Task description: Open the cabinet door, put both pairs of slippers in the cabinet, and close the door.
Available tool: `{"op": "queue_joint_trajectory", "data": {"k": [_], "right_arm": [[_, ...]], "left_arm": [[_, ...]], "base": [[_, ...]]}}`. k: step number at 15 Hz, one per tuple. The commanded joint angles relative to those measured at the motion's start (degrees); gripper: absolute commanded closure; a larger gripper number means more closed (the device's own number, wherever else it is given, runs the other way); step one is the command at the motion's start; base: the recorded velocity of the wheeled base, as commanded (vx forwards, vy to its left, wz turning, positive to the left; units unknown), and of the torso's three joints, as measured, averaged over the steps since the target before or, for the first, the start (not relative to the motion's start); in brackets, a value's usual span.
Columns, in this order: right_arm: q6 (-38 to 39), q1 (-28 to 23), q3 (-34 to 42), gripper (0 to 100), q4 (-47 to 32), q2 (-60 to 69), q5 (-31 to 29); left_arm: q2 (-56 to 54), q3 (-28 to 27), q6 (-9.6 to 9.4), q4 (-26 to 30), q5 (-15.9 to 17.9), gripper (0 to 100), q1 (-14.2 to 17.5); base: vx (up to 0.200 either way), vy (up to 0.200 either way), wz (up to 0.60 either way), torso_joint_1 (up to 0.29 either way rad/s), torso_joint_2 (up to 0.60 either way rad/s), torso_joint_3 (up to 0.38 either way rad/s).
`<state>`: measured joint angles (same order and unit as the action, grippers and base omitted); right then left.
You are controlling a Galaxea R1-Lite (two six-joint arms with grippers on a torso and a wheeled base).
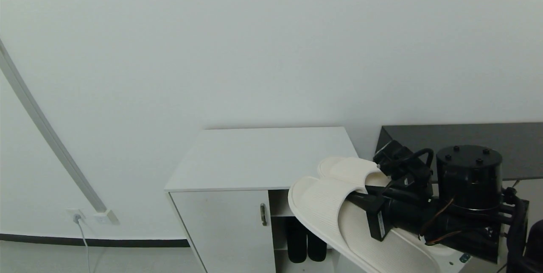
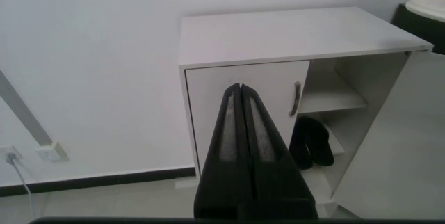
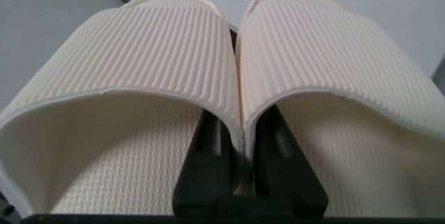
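Right gripper: clamped on the two adjoining strap walls of the white slippers, one pair, held in the air before the cabinet, near its right side. Left gripper: fingers pressed together, holding nothing, facing the cabinet front. Cabinet: left door closed, right compartment open. Inside, black slippers stood on a lower shelf, probably toes inward. Count: 2 white, 2 black.

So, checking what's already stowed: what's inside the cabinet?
A pair of black slippers sits on a lower shelf in the cabinet's open right side, below a bare shelf. The closed left door hides the rest.
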<state>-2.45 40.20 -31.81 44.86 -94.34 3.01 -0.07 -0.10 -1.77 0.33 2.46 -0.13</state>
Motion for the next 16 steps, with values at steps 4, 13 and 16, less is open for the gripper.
{"op": "queue_joint_trajectory", "data": {"k": [4,13,16], "right_arm": [[-0.01,0.84,0.52,100,0.14,-1.11,0.15],[-0.1,1.72,0.6,100,0.05,-1.19,0.15],[-0.1,1.81,0.96,100,0.49,-1.19,0.15]], "left_arm": [[0.07,0.01,0.01,0.02,0.0,100,0.05],[0.07,0.01,0.01,0.02,-0.09,100,-0.04],[0.07,0.01,0.01,0.02,0.0,100,-0.04]], "base": [[0.0,0.0,0.0,0.0,0.0,0.0],[0.0,0.0,0.0,-0.025,0.05,0.03],[0.0,0.0,0.0,-0.142,0.33,0.173]]}}
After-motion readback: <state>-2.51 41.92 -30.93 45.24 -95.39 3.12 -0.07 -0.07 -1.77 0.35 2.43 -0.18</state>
